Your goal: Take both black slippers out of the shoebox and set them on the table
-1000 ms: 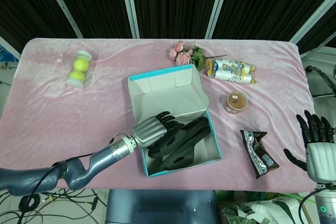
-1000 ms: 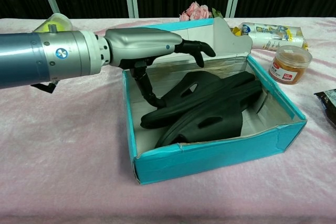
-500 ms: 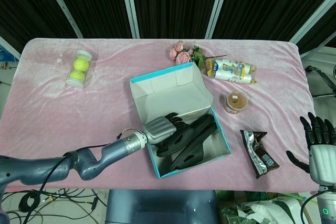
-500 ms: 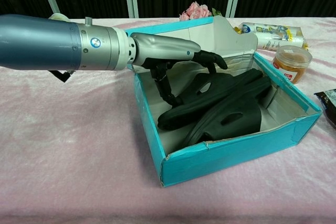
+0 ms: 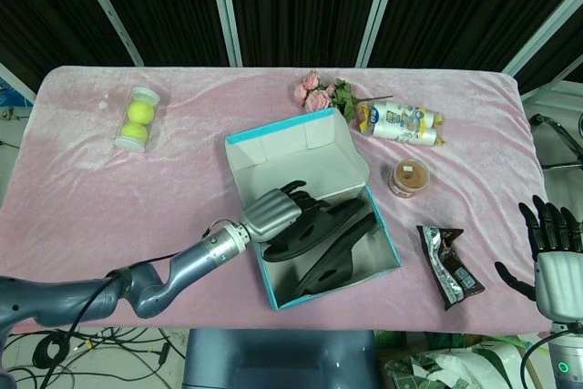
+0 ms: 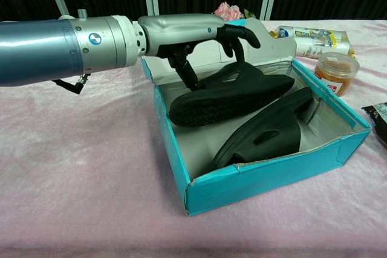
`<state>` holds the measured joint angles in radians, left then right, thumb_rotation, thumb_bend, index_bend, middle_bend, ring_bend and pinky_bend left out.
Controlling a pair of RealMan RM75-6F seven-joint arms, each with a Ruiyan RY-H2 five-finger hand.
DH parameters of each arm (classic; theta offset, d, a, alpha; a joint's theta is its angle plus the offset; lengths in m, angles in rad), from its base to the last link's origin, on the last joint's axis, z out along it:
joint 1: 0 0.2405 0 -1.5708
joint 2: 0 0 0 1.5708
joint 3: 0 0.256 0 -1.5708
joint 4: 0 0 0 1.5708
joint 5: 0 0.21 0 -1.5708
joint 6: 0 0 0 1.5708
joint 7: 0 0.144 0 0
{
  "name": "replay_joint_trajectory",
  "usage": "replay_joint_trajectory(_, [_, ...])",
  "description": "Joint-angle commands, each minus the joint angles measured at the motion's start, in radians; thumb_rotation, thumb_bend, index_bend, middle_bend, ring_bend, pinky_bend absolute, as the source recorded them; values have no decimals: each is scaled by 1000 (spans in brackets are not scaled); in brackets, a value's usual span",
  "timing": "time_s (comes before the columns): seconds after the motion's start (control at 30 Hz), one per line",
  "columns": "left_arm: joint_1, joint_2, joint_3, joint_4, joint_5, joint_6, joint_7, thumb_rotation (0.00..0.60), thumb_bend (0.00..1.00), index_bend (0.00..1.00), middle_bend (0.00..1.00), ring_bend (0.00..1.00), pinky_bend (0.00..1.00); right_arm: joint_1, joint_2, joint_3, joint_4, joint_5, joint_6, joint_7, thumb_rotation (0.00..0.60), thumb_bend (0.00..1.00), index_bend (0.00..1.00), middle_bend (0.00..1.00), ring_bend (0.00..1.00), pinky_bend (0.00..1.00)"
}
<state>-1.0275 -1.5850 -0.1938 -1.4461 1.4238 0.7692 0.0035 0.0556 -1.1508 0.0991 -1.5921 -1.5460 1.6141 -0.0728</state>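
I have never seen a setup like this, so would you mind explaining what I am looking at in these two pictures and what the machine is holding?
This is a two-armed robot with human-like hands, steered remotely by a person. One picture looks down from its head, the other looks forward from its chest, so both show the same pink table.

The left hand reaches into a turquoise shoebox and holds one black slipper, raised off the box floor with its sole visible. The second slipper lies in the box. The right hand waits open at the table's right edge, holding nothing.

Around the box lie a clear tube of tennis balls, some pink flowers, a wrapped packet, a small lidded jar and a dark snack wrapper.
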Motion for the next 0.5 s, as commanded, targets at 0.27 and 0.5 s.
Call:
replay_joint_trajectory(0.27, [44,-26,28,65,131,185,-152,600,408,146,346,190,98,-2,-3,2,3,-2,2,3,600,86,0,0,0,53])
replay_joint_trajectory(0.5, [71,-19,28,60,206,327,-262,600,408,161,358,190,106,0,-4,6,7,1,-2,6,600,86,0,0,0,52])
